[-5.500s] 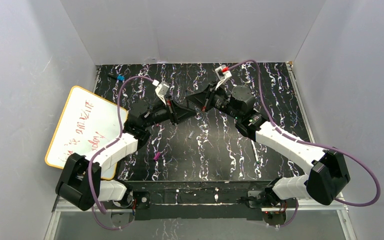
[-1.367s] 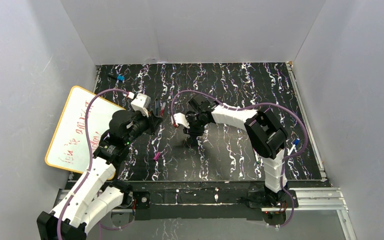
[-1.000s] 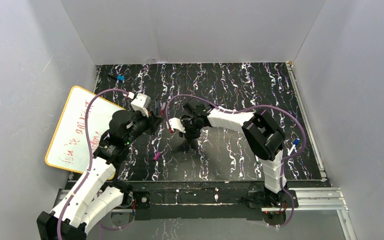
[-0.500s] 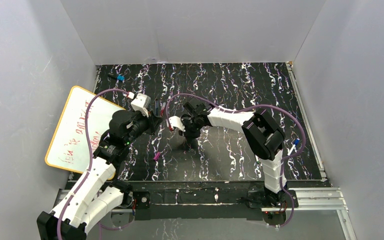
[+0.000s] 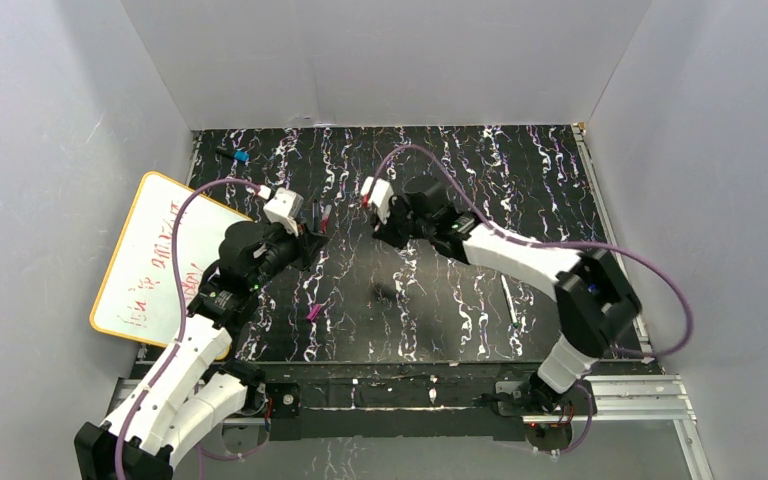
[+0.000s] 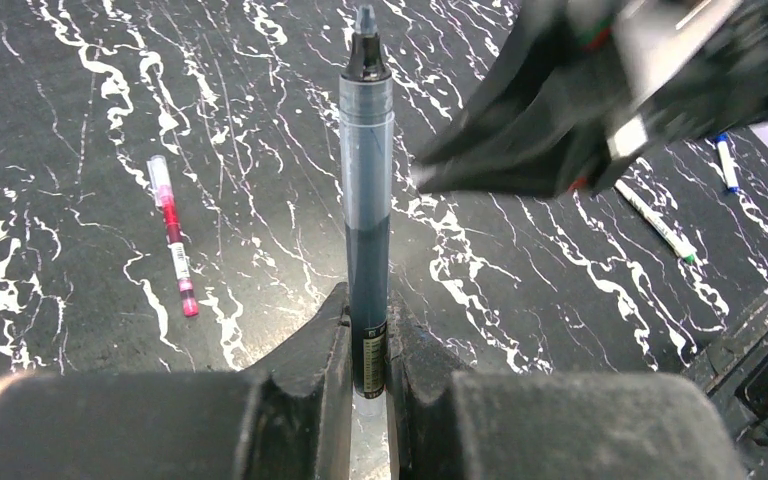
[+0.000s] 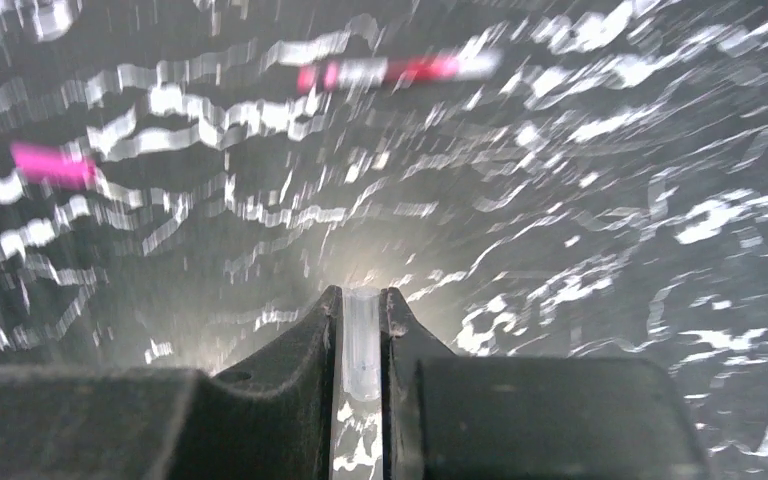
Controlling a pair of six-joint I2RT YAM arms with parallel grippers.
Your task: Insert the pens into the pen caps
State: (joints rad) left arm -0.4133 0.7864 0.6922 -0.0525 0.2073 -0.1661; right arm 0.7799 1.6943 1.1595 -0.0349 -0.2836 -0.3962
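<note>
Left wrist view: your left gripper [image 6: 365,318] is clamped on the rear end of a dark-barrelled pen [image 6: 367,190], which stands straight out from between the fingers with its bare nib [image 6: 365,22] forward and free. Right wrist view, blurred: your right gripper [image 7: 361,300] is closed on a short greyish pen cap [image 7: 362,345]. The cap sits about level with the fingertips and hardly projects, and it cannot be told whether its open mouth faces outward. In the top external view the two grippers hang near each other above the middle of the desk [image 5: 460,330], apart and not yet in line. The step in hand is judged to be mating this pen with this cap. To do it well, bring the cap's mouth and the nib onto one axis before you close the gap, since a small angle is likely to catch the nib on the cap's rim or on a finger. Hold the cap steady and let the pen do the travelling, slowly. The pen is gripped only at its tail, so expect it to pivot under side load and push strictly along the barrel. Release neither clamp until the cap seats. Lying on the desk are a magenta cap [image 5: 312,313], a red pen [image 6: 173,235] and a white pen [image 6: 657,220] with a green end.
</note>
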